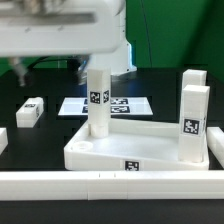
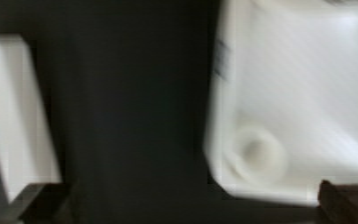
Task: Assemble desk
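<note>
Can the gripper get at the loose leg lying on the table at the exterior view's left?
Probably yes: the loose leg lies alone, nothing close around it, and the jaws stand open.

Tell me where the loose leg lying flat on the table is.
In the exterior view, the loose leg lies on the black table at the view's left, apart from the tabletop and left of the marker board.

White tabletop (image 1: 120, 150) flat; leg (image 1: 97, 100) upright in socket.
</note>
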